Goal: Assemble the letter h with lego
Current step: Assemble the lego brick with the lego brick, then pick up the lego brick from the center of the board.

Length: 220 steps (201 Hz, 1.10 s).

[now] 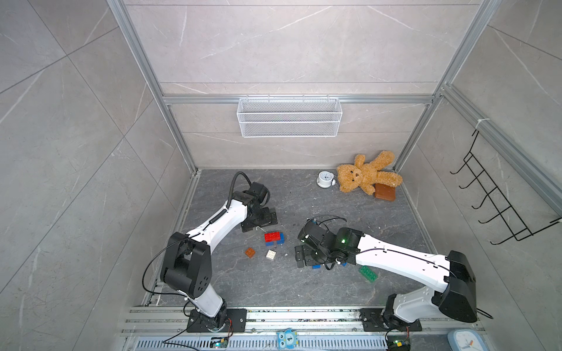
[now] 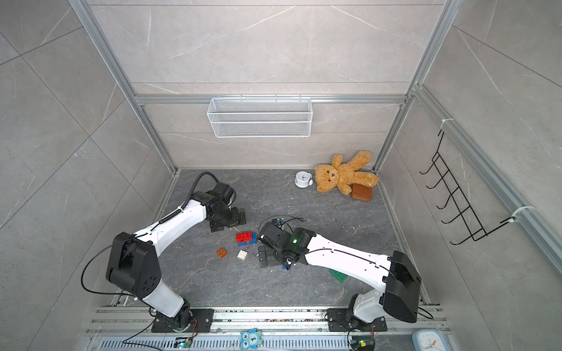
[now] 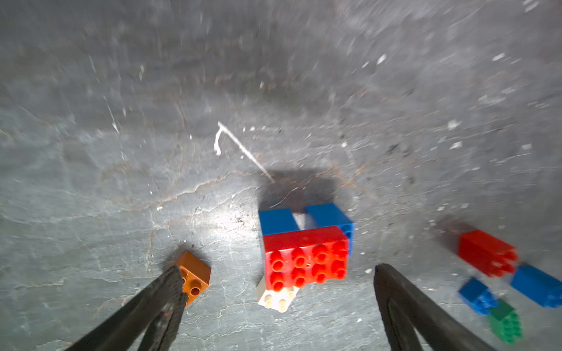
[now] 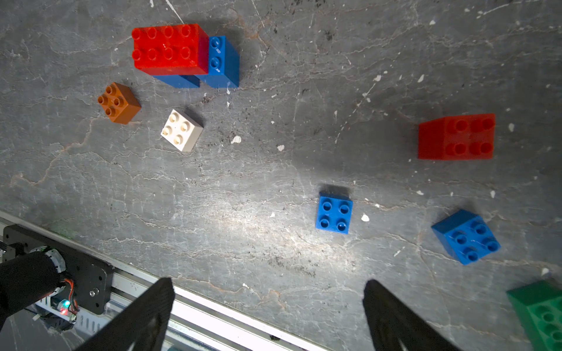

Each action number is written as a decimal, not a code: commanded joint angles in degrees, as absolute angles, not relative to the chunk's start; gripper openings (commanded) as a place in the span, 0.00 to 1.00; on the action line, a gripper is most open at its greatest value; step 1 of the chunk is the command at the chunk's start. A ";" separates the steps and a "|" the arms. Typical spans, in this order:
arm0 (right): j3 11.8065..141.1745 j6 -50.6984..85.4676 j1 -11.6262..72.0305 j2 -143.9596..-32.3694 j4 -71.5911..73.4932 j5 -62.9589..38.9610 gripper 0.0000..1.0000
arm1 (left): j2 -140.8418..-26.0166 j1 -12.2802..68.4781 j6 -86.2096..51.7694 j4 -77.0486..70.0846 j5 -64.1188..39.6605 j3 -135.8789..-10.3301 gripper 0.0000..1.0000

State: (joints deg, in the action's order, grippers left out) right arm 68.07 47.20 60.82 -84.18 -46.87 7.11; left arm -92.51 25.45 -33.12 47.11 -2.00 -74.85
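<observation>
1. The right claw (image 4: 267, 282) has its jaws apart and holds nothing. It hangs low in the lower middle of a top view. The green brick (image 1: 368, 273) lies just beside that arm, so a low sweep could knock it away.
2. A loose blue brick (image 4: 334, 214) sits ahead of those jaws. An off-centre pinch may spin it instead of lifting it.
3. The brown brick (image 1: 250, 252) and white brick (image 1: 271, 254) lie near each other, left of centre. A wide claw reaching one could nudge the other.
4. The left claw (image 3: 276, 269), jaws also apart and empty, hangs close to the red brick (image 1: 272, 236), which is stacked on two blue bricks (image 4: 223, 62). An uneven push may split the stack.
5. Both claws work near the centre and could collide.
</observation>
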 commanded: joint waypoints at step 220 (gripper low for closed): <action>107.08 68.56 68.93 -127.70 -50.65 9.38 0.78 | -63.86 12.35 -33.57 53.94 5.07 -55.50 1.00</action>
